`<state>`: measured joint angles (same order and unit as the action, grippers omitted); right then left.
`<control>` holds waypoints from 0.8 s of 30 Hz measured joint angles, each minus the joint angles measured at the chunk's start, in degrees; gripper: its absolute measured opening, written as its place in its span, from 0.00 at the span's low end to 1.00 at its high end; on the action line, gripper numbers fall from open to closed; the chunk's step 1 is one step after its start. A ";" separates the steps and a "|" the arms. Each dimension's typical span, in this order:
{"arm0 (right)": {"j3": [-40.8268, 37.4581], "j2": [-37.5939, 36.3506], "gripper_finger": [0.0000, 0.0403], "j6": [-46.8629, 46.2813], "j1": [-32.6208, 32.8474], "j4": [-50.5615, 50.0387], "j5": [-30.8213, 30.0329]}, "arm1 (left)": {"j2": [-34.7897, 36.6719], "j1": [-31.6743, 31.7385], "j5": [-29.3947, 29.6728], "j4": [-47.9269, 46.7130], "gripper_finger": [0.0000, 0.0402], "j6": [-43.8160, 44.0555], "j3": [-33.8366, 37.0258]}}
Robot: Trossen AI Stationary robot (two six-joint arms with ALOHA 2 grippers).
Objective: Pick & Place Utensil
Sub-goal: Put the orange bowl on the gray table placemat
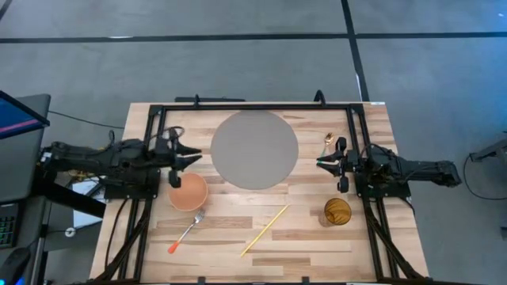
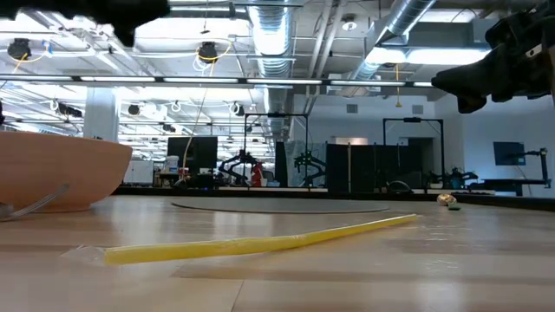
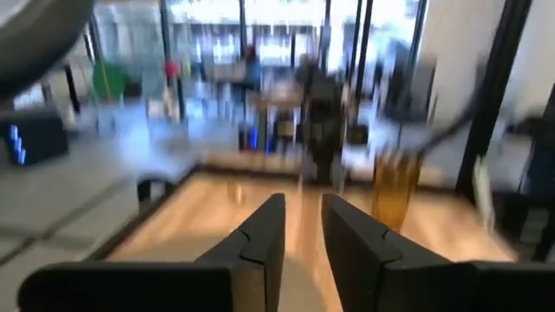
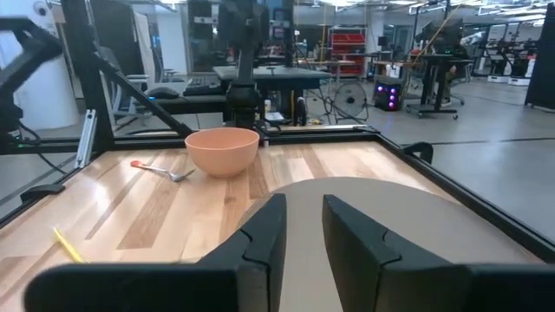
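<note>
Left gripper (image 1: 192, 157) raised above the bowl (image 1: 188, 192), fingers slightly parted, nothing held | right gripper (image 1: 322, 162) at the grey mat (image 1: 254, 149) edge, narrow gap, nothing held | we spot the fork (image 1: 187, 232) lying below the bowl, orange handle | yellow straw (image 1: 264, 230) alongside, apart.

grey round mat (image 1: 254, 149) bench-centre | orange bowl (image 1: 188, 191) left of it | orange-handled metal fork (image 1: 186, 232) before bowl | yellow straw (image 1: 264, 230) right of fork | amber glass cup (image 1: 337, 211) further right
</note>
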<state>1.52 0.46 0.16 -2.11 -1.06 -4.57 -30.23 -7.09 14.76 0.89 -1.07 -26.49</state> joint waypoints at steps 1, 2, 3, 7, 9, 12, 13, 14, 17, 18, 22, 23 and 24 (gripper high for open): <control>0.00 0.01 0.18 -1.15 0.07 0.03 0.01 | -3.00 0.00 0.05 -4.13 0.22 0.27 -3.23; 0.00 0.00 0.18 -3.01 0.20 0.15 0.01 | -6.04 0.00 0.05 -8.57 0.22 1.11 -6.40; 0.00 0.01 0.18 -5.11 0.22 0.57 0.01 | -8.98 0.00 0.05 -13.28 0.23 2.29 -9.41; 0.00 0.01 0.18 -12.71 0.20 2.86 0.01 | -18.77 0.01 0.19 -29.13 0.27 9.26 -18.36; 0.02 0.01 0.18 -13.98 0.20 3.28 0.03 | -22.34 0.17 0.16 -34.69 0.30 11.95 -20.26; 0.02 0.01 0.18 -14.06 0.20 3.26 0.03 | -26.09 1.06 -0.09 -40.93 0.35 15.47 -20.47; 0.02 0.01 0.18 -13.93 0.20 3.25 0.03 | -27.11 1.51 -0.33 -43.29 0.36 16.82 -20.47; 0.02 0.01 0.18 -13.90 0.20 3.23 0.03 | -27.98 1.97 -0.81 -45.76 0.38 18.24 -20.47; 0.02 0.01 0.18 -13.88 0.20 3.23 0.03 | -30.06 3.61 -1.87 -52.00 0.41 22.38 -20.47; 0.02 0.01 0.18 -13.77 0.20 3.23 0.03 | -30.46 4.07 -1.93 -53.55 0.42 23.24 -20.47; 0.02 0.01 0.18 -13.74 0.20 3.21 0.03 | -30.92 5.54 -4.15 -55.30 0.43 25.45 -19.69; 0.02 0.01 0.18 -13.74 0.20 3.19 0.03 | -30.92 5.88 -5.61 -55.36 0.43 25.88 -19.17; 0.02 0.01 0.18 -13.74 0.20 3.17 0.03 | -30.92 6.09 -6.86 -55.31 0.43 26.44 -18.48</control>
<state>1.54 0.47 -13.58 -1.91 2.11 -4.54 -61.14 -1.00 7.90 -54.43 25.37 -44.97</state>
